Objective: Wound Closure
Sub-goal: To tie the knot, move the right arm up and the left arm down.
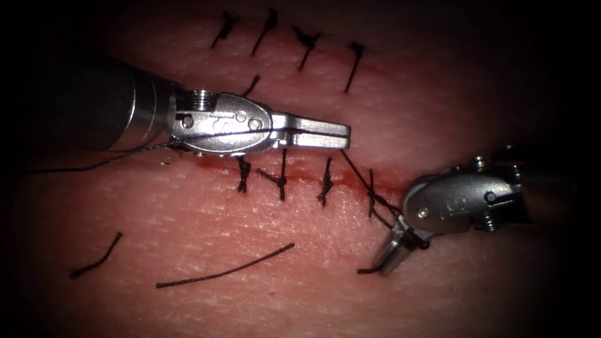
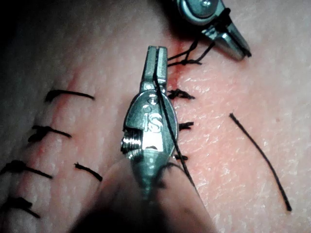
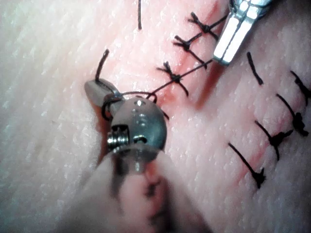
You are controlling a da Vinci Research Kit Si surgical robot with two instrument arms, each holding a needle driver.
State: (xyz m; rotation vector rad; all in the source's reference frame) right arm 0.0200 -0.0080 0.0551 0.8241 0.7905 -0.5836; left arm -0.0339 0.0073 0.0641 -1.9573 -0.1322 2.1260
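The left tool point(image 1: 313, 133) has its jaws pressed together on the thread point(image 1: 357, 176), just above the cut point(image 1: 300, 178). The thread runs along its side and off toward the left edge of the tissue point(image 1: 188, 300). The right tool point(image 1: 393, 250) sits near the right end of the cut, jaws pinching a short thread end, with thread looped round it. The line between the two tools is pulled straight, so it looks like they are working a knot at the last stitch point(image 1: 375, 200). I cannot find the needle.

Finished stitches point(image 1: 282, 180) cross the cut under the left tool. Another row of stitches point(image 1: 307, 47) sits near the top edge. Two cut ends of thread point(image 1: 225, 272) lie loose below, apart from both tools. Red fluid point(image 1: 213, 166) marks the cut.
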